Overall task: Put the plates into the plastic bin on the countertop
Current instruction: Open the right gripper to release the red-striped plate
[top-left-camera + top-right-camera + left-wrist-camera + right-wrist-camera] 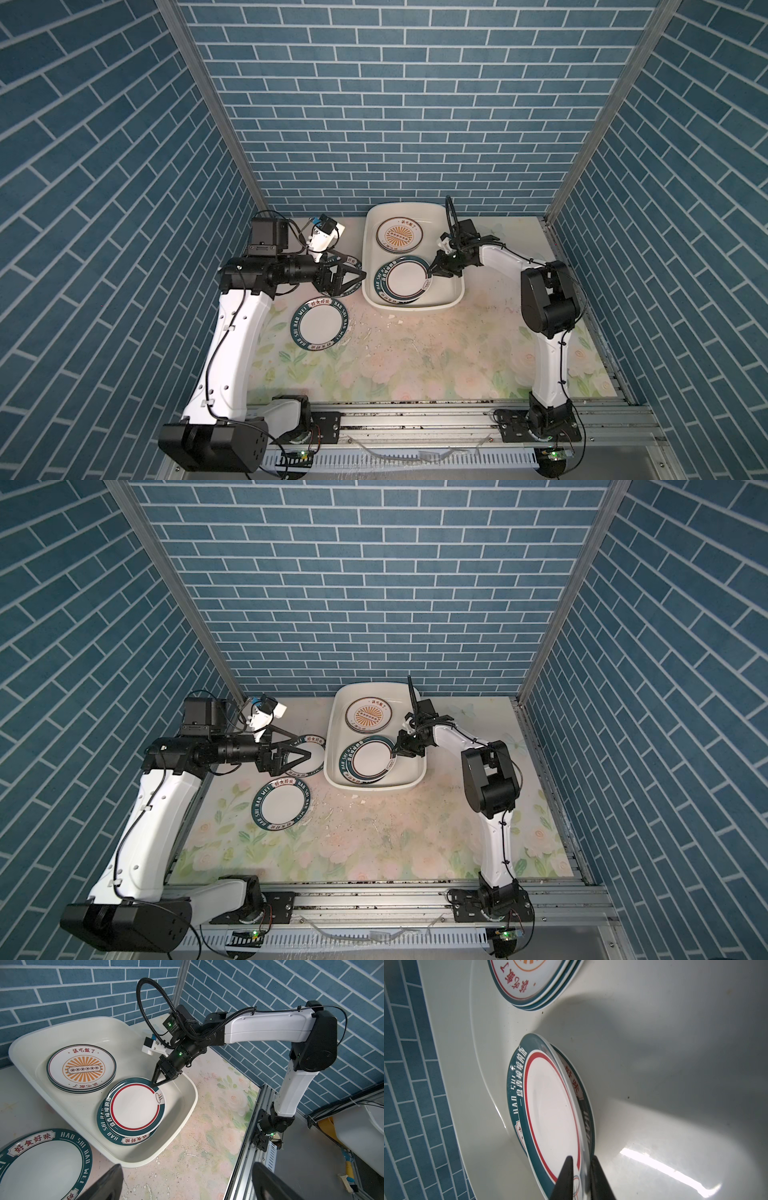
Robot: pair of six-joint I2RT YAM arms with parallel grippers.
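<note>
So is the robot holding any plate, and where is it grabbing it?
Yes. The right gripper pinches the red-ringed plate by its rim, inside the plastic bin. The left gripper is open and holds nothing.

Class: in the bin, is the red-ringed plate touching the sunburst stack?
Apart. The right wrist view shows bare bin floor between the red-ringed plate and the sunburst stack.

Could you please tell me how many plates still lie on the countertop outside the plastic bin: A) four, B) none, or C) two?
C, since only the front plate and the back plate rest on the countertop, both left of the plastic bin in the top views.
</note>
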